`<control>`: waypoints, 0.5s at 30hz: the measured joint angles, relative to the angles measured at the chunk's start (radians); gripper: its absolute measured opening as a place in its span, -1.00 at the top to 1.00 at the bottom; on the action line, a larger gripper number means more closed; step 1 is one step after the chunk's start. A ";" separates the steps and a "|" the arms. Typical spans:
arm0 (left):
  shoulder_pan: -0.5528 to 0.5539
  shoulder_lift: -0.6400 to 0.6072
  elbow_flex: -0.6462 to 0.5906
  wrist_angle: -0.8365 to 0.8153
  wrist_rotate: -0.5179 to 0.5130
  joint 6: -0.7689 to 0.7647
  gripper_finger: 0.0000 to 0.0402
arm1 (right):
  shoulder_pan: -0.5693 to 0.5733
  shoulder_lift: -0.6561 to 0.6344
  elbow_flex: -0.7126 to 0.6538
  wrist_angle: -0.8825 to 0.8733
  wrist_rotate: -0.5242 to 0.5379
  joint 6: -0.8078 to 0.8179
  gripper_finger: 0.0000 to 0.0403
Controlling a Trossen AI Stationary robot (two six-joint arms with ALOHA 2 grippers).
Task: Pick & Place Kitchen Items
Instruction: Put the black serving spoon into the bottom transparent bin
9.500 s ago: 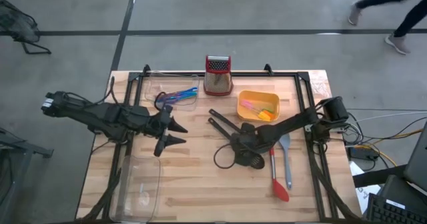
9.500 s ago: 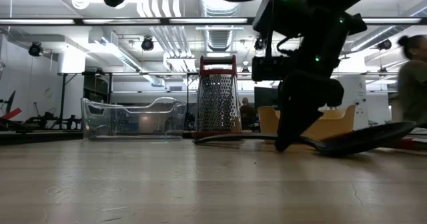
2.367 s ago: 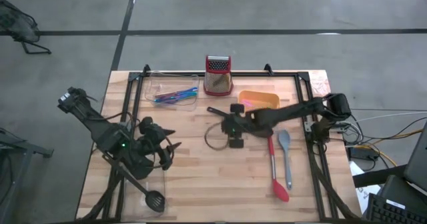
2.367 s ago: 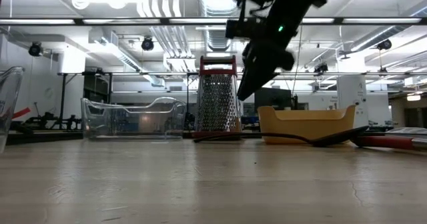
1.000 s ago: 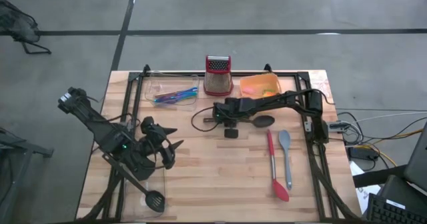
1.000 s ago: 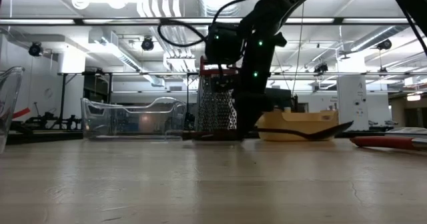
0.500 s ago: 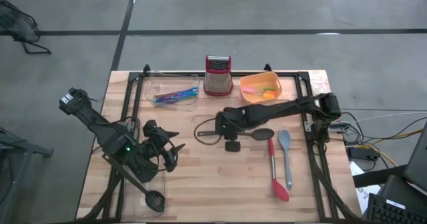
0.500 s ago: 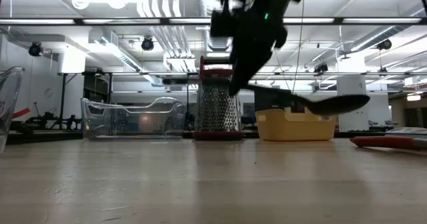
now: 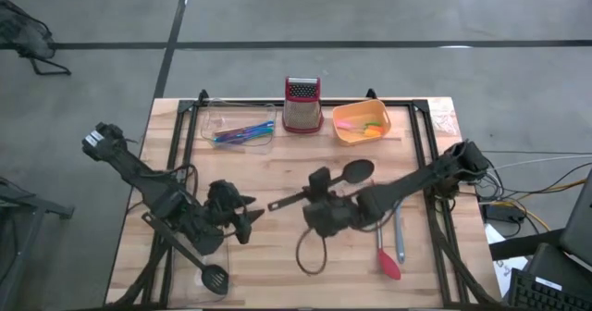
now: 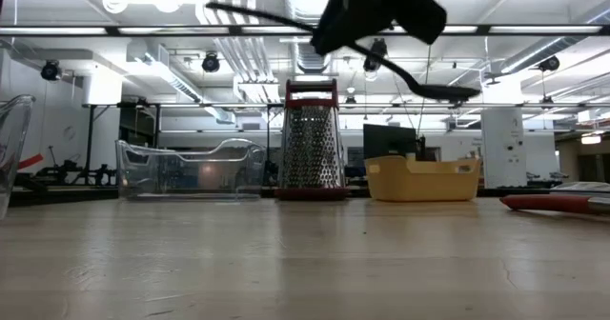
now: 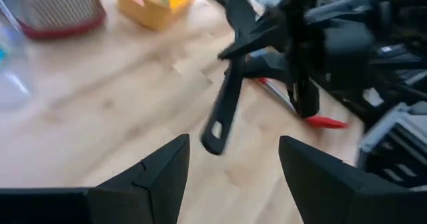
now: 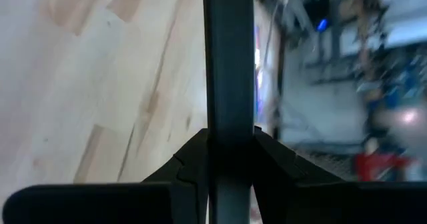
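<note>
My right gripper (image 9: 315, 201) is shut on a black solid-bowled spoon (image 9: 355, 171), held high above the table's middle; the spoon also shows in the low view (image 10: 440, 91). My left gripper (image 9: 248, 221) is open and empty at the near left, and in its wrist view its fingers (image 11: 160, 177) point at the spoon's handle end (image 11: 213, 141) without touching it. A black slotted spoon (image 9: 214, 277) lies in a clear tray at the near left. A red spatula (image 9: 385, 258) and a grey spoon (image 9: 400, 244) lie on the table at the right. No tongs show. My right gripper pinches the spoon's handle (image 12: 227, 97) between its two fingers (image 12: 193, 163), about midway along it. The fingers lie across the handle. The spoon is lifted clear of the table, its bowl toward the far right and its handle end (image 9: 275, 205) toward the left.
A steel grater with a red top (image 9: 302, 104) and an orange tub (image 9: 362, 122) stand at the far edge. A clear tray (image 9: 217, 117) at the far left holds multicoloured cutlery (image 9: 242, 131). A dark cable loop (image 9: 310, 253) hangs under my right gripper.
My right gripper has lifted the black spoon off the table in front of the grater and carried it up. The spoon has turned, so its handle end now points toward my left gripper. My left gripper has shifted slightly toward the near edge.
</note>
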 joint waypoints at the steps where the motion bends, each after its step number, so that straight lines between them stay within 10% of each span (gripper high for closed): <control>1: 0.007 0.000 -0.008 0.025 0.023 -0.004 -0.18 | 0.012 0.000 0.000 0.016 0.013 -0.039 0.62; 15: 0.071 0.000 -0.033 0.125 0.129 -0.007 -0.18 | 0.072 0.000 0.002 0.218 0.047 -0.448 0.62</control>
